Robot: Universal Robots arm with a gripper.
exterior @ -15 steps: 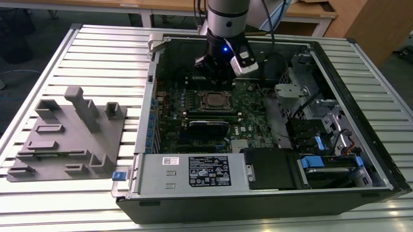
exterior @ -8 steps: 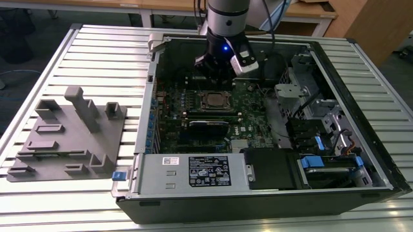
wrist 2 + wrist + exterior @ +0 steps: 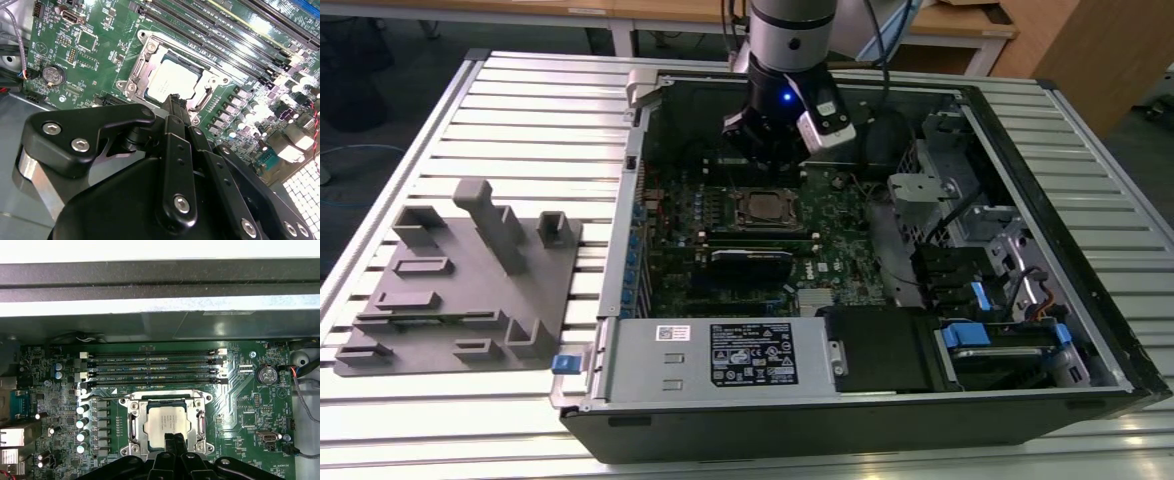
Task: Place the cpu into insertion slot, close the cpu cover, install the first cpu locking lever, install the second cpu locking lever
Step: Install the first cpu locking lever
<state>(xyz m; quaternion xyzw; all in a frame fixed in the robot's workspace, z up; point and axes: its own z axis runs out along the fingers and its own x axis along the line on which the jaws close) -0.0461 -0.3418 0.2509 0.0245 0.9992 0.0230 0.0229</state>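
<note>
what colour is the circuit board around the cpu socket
Green; the circuit board shows best in the first wrist view.

cpu (image 3: 166, 423) dull metal top, cpu cover (image 3: 134, 426) shiny metal, fingers (image 3: 176, 108) matt blk

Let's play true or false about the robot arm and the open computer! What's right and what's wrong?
1. The cpu lies in the insertion slot. True.
2. The gripper holds the cpu up in the air. False: the cpu lies in the slot, and the shut gripper is near it.
3. The grey holder sits inside the computer case. False: it stands on the table, outside the case, at the exterior view's left.
4. A round coin battery sits on the green board. True.
</note>
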